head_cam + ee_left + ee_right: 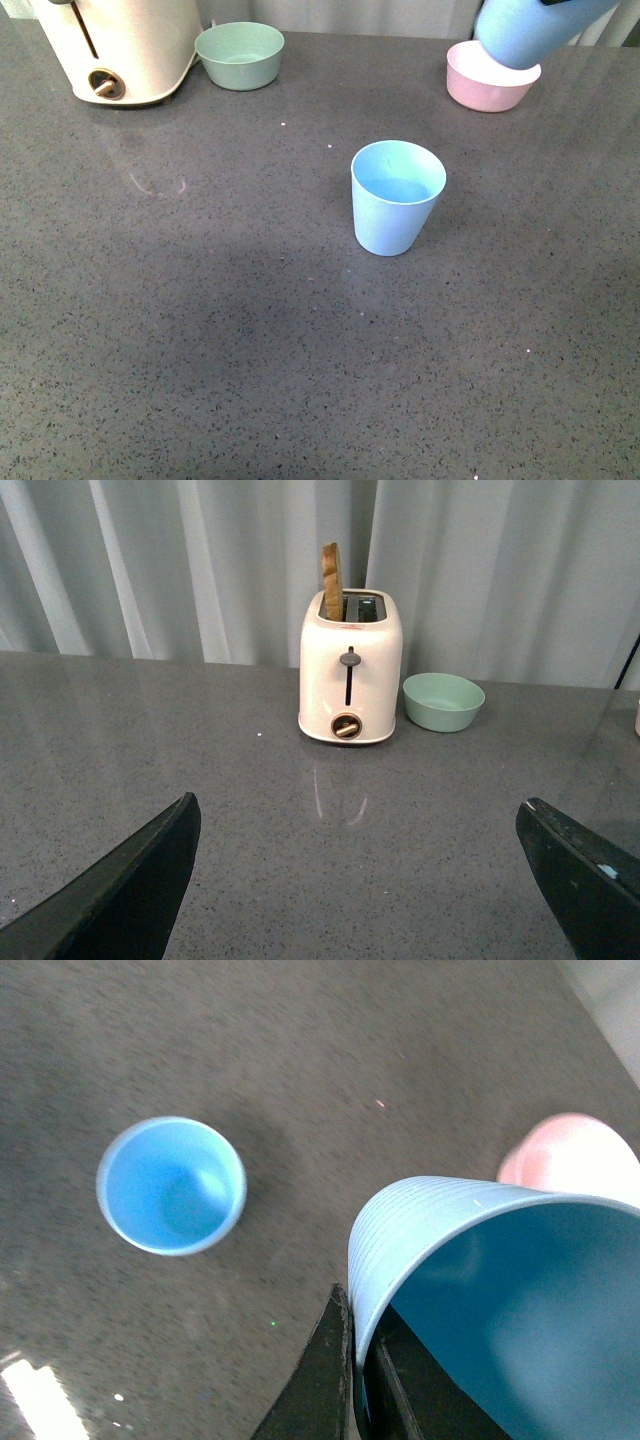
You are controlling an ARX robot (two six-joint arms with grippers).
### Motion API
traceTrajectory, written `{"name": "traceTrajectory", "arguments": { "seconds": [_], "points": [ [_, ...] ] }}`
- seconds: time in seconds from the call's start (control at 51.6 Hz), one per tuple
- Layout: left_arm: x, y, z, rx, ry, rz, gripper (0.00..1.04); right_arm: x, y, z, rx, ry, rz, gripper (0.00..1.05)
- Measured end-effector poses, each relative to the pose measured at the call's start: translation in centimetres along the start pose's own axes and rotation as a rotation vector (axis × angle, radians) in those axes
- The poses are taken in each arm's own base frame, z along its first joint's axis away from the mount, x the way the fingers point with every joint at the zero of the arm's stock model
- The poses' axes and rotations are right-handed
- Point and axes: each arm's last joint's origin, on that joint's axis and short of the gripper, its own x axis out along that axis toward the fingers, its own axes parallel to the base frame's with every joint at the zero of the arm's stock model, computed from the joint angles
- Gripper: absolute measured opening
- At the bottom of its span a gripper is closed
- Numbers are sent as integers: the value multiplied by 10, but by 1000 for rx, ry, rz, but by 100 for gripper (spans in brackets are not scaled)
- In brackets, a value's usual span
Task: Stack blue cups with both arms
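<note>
2 blue cups. Right gripper (pixel 358 1365) pinches the held cup (pixel 527 32) by its rim wall, one finger outside, one inside; cup tilted, off the counter. Standing cup (pixel 397 198) upright on the grey counter (pixel 200 350), mouth up, empty, below that gripper and well apart from it. 1 pink bowl (pixel 490 82) under the held cup, partly hidden by it; touching or not, cannot tell. Left gripper (pixel 357 810) spread wide, nothing between its fingers. 1 cream toaster (pixel 350 670) ahead of it, 1 brown slice (pixel 332 580) sticking up from a slot. 1 green bowl (pixel 443 701) just beside the toaster.
</note>
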Motion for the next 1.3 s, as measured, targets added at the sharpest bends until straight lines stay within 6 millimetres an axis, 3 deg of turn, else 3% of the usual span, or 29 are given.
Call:
{"name": "traceTrajectory", "arguments": {
  "seconds": [0.155, 0.388, 0.95, 1.144, 1.3],
  "points": [
    [0, 0, 0, 0, 0, 0, 96, 21, 40, 19, -57, 8, 87, 2],
    [0, 0, 0, 0, 0, 0, 96, 41, 65, 26, -78, 35, 144, 2],
    [0, 0, 0, 0, 0, 0, 96, 69, 84, 8, -88, 135, 184, 3],
    [0, 0, 0, 0, 0, 0, 96, 73, 82, 7, -74, 129, 168, 39],
    [0, 0, 0, 0, 0, 0, 96, 65, 73, 8, -14, 85, 143, 70]
  ]
}}
